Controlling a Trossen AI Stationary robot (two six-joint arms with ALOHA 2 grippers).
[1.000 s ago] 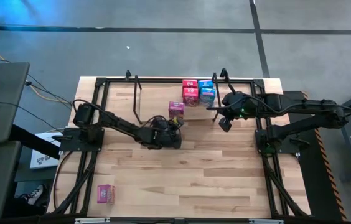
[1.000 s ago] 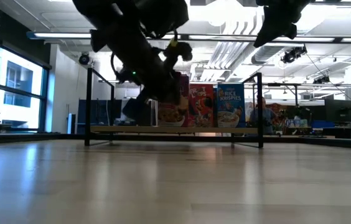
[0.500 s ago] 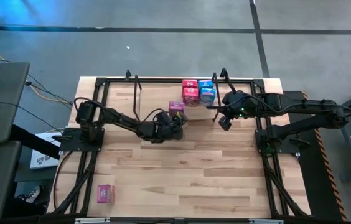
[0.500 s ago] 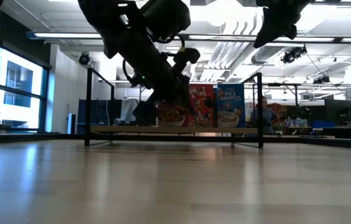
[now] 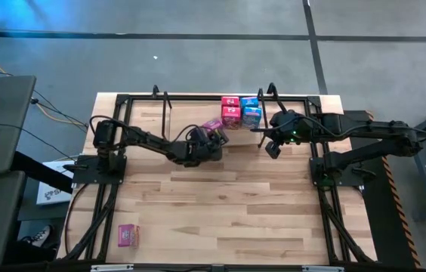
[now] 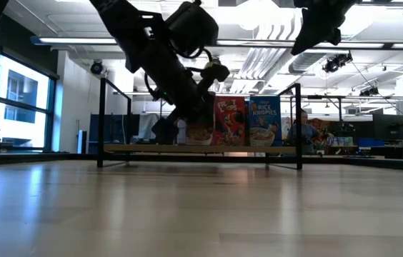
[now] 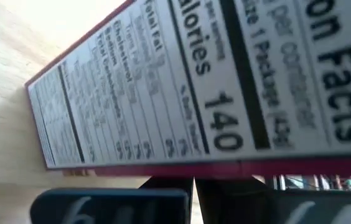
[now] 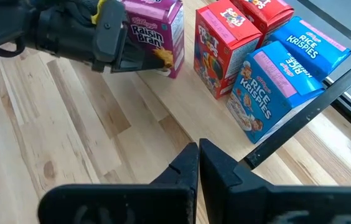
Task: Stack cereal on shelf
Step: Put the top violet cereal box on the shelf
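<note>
Pink cardboard is what the left gripper works on: it is pressed against the Raisin Bran box, which stands askew at the front edge of the shelf, just beside the red box and the blue Rice Krispies boxes already standing there. Its fingers look pressed together against the side of the box rather than pinching it, though I cannot see the contact clearly. The right gripper hangs with fingers together beside the shelf's right end, waiting. I judge the step in hand is to seat this box in the row. The next move calls for a gentle push to turn it square with the row without knocking its neighbours. One more pink box lies well apart, near the table's front corner.
</note>
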